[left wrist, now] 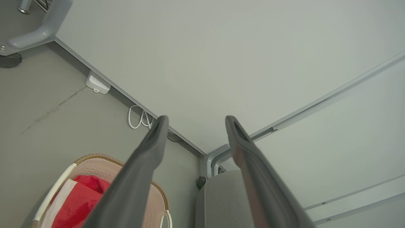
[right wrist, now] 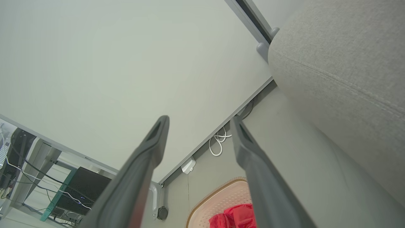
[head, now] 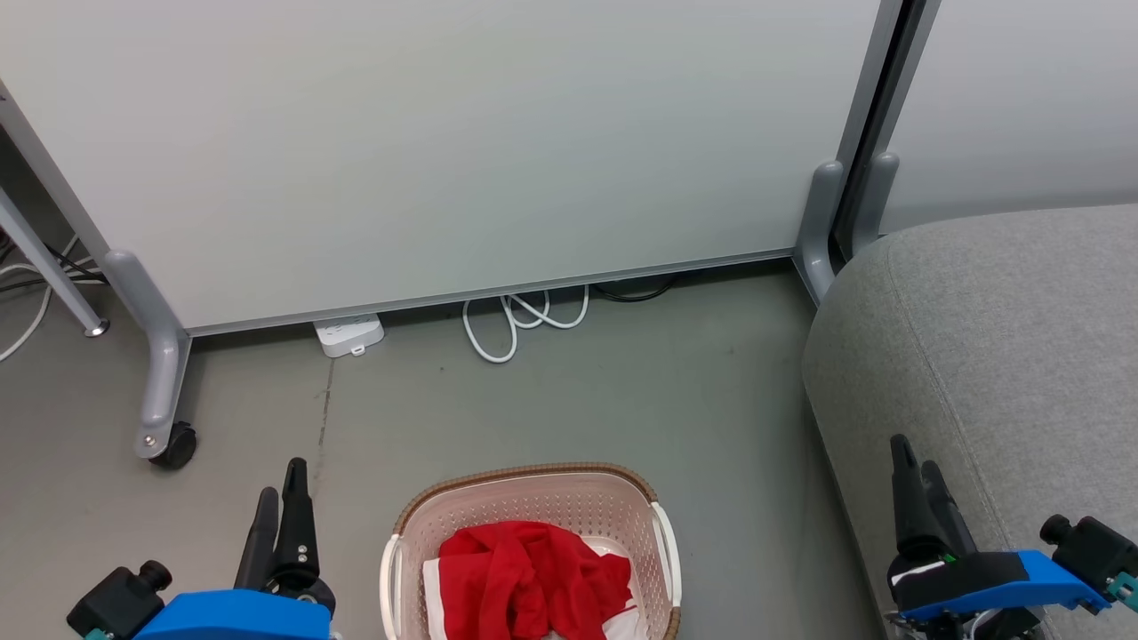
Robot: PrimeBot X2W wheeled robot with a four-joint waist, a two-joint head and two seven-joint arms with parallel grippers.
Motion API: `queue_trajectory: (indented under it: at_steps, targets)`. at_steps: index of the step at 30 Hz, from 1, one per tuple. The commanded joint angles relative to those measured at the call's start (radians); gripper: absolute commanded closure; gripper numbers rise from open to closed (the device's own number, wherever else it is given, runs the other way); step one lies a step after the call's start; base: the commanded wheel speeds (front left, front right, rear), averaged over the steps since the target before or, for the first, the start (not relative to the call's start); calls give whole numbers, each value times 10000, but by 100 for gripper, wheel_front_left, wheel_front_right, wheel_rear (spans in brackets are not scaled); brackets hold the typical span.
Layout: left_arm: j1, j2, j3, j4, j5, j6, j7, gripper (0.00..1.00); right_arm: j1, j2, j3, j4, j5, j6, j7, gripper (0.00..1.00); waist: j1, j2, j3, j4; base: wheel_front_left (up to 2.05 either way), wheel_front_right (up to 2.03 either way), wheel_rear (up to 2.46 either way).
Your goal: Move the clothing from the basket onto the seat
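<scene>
Red clothing [head: 531, 578] with white trim lies bunched in the cream-pink basket [head: 533, 498] on the floor at bottom centre. The grey seat [head: 996, 356] fills the right side. My left gripper [head: 280, 493] hangs open left of the basket, nothing between its fingers. Over the seat's front edge, my right gripper [head: 916, 462] is open and empty too. The left wrist view looks past my left gripper [left wrist: 196, 120] at the basket [left wrist: 95, 160], the clothing [left wrist: 79, 199] and the seat [left wrist: 221, 196]. Beyond my right gripper [right wrist: 199, 120], the right wrist view catches the basket [right wrist: 218, 196], clothing [right wrist: 237, 217] and seat [right wrist: 341, 63].
A pale partition panel [head: 427, 151] on grey wheeled feet [head: 164, 391] stands behind the basket. A white power strip [head: 348, 335] and coiled white cable [head: 520, 320] lie at its base. Bare grey floor [head: 578, 400] lies between panel and basket.
</scene>
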State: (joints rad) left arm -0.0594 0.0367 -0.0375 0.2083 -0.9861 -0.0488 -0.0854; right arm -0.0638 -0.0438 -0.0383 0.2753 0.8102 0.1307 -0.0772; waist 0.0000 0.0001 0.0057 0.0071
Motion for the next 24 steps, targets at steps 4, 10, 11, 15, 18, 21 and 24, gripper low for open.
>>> queue_trajectory:
  at_steps: [4, 10, 11, 15, 18, 21, 24]
  targets:
    - [-251, 102, -130, -199, 876, 96, -188, 0, -271, -50, 62, -128, -735, 0, -145, 0, 0, -1, -10, 12, 0, 0, 0]
    - [-265, 108, -249, -229, 1660, 125, -365, 0, -297, -54, 133, -164, -1452, 0, -253, 0, 0, -1, -14, 16, 0, 0, 0]
    - [-266, 109, -265, -228, 1785, 126, -393, 0, -301, -55, 145, -167, -1560, 0, -272, 0, 0, -1, -16, 16, 0, 0, 0]
    - [-281, 114, -352, -245, 2334, 140, -507, 0, -292, -58, 203, -171, -1999, 0, -356, 0, 0, -1, -25, 14, 0, 0, 0]
    - [-293, 117, -417, -245, 2689, 146, -594, 0, -276, -61, 226, -169, -2360, 0, -438, 0, 0, -1, -29, 21, 0, 0, 0]
    - [-317, 120, -472, -221, 3020, 187, -668, 0, -276, -62, 256, -154, -2712, 0, -505, 0, 0, -1, -30, 30, 0, 0, 0]
    - [-336, 122, -526, -182, 3373, 206, -744, 0, -298, -64, 278, -143, -3041, 0, -568, 0, 0, -1, -32, 46, 0, 0, 0]
